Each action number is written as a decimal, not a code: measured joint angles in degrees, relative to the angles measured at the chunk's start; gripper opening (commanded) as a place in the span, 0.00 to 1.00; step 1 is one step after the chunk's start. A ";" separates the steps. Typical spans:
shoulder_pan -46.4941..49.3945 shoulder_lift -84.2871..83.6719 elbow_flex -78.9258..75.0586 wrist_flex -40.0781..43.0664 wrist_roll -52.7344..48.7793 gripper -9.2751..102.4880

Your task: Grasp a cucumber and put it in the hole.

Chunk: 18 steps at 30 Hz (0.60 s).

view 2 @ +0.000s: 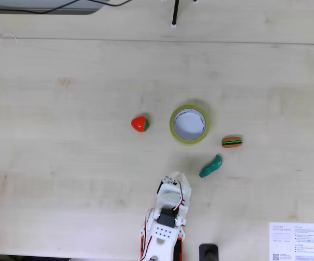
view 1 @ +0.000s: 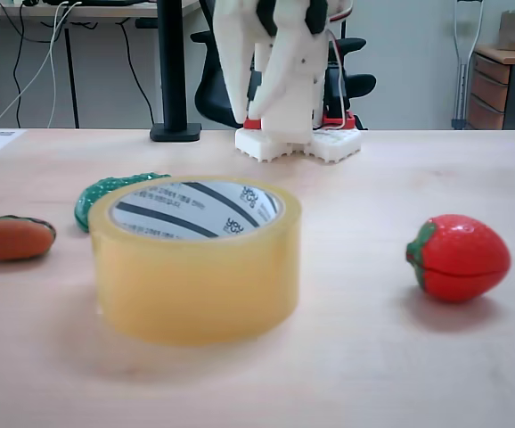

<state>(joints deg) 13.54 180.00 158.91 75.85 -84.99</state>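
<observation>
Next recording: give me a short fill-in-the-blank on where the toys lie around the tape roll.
1. In the top-down fixed view, the red strawberry lies to the ___ of the tape roll.
2. The hole in the roll is ___.
3. The cucumber lies on the ___, outside the roll.
4. The toy nearest the cucumber is coloured ___.

Missing words: left; empty; table; orange

From the low fixed view, the yellowish translucent packing-tape roll (view 1: 195, 259) hides most of the glossy dark-green bumpy toy cucumber (view 1: 106, 192). The orange-red toy with dark ends (view 1: 10, 238) is cut by the left edge. The white arm's fingers (view 1: 280, 94) are shut, with nothing between them.
</observation>
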 measured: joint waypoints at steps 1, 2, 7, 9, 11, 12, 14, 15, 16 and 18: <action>0.62 -2.11 -1.93 -0.18 0.00 0.08; 1.41 -4.31 -3.87 -0.26 0.00 0.08; 6.94 -14.68 -12.83 -0.79 0.00 0.10; 8.96 -18.46 -15.82 -0.79 0.00 0.13; 10.81 -22.24 -18.37 -0.88 0.00 0.16; 11.78 -23.47 -18.98 -1.67 0.00 0.18; 13.36 -25.49 -19.95 -3.52 0.00 0.20; 14.41 -26.72 -20.57 -4.13 0.00 0.21; 15.64 -27.86 -21.27 -4.39 0.00 0.22; 17.84 -30.41 -22.94 -4.83 0.00 0.24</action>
<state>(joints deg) 31.38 149.59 135.97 71.02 -84.99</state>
